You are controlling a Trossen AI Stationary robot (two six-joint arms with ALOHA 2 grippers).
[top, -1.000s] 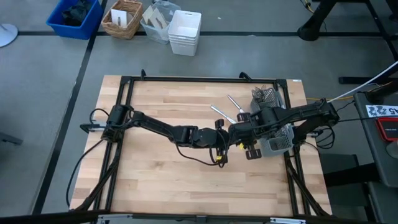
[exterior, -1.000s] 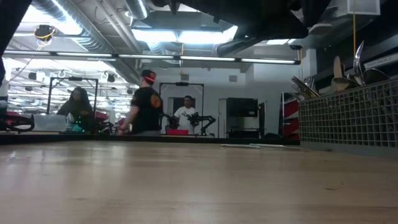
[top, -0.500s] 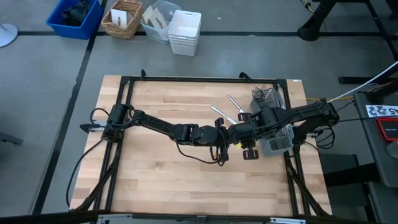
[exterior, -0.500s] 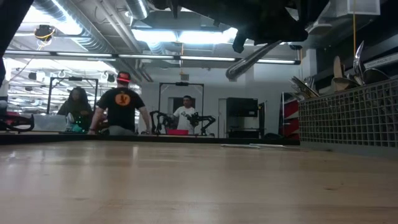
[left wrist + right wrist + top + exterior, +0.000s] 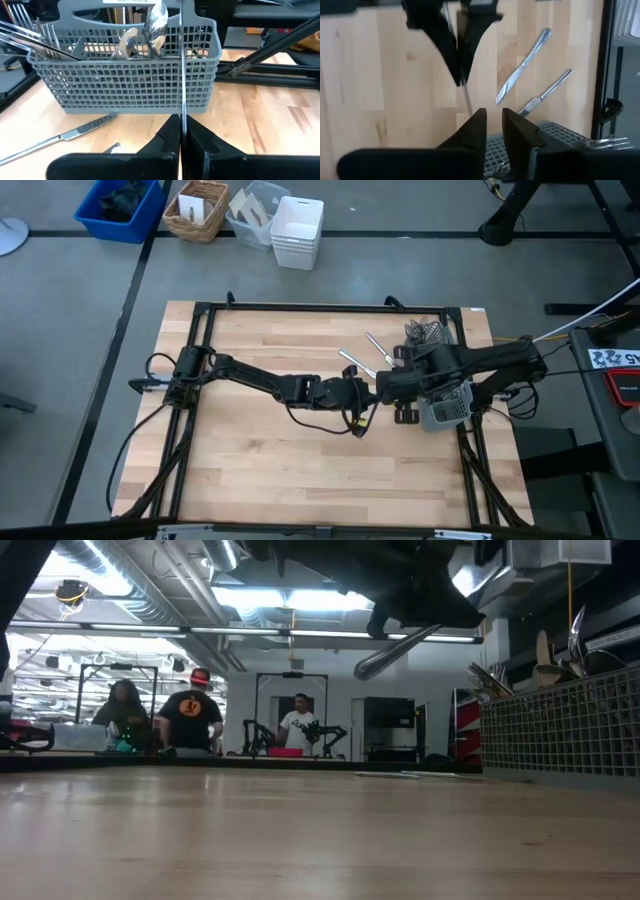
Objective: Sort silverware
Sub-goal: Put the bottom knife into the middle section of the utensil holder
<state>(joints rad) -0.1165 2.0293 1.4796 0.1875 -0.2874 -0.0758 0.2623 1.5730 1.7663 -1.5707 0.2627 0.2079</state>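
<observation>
L gripper [image 5: 366, 393] sat mid-frame in the high view, just right of centre, fingers [image 5: 170, 135] pinched tight on a thin silver piece [image 5: 182, 65] that stood up edge-on between them; prob. a knife, type not certain. In the low view that same piece [image 5: 400, 646] hung slanted in the upper middle, well clear of the tabletop [image 5: 300, 840].

R gripper [image 5: 385, 387] was right next to the L one, tip to tip. Its fingers [image 5: 475, 127] stood slightly apart w/ a narrow gap, nothing between them.

Grey mesh caddy [image 5: 125, 80] sat directly ahead of the L gripper, partly hidden in the high view under the R arm at right of the table [image 5: 250, 470]. Forks [image 5: 35, 37] filled its one end, spoons [image 5: 156, 22] stood near the middle.

Two loose knives [image 5: 365, 355] lay on the wood, upper right of centre in the high view, side by side, not touching, just beside the caddy. One knife [image 5: 75, 132] showed at lower left of the L wrist view.

Bins and a basket [image 5: 200, 210] on the floor along the top edge. People [image 5: 190, 720] at benches in the room behind, left-centre of the low view.
</observation>
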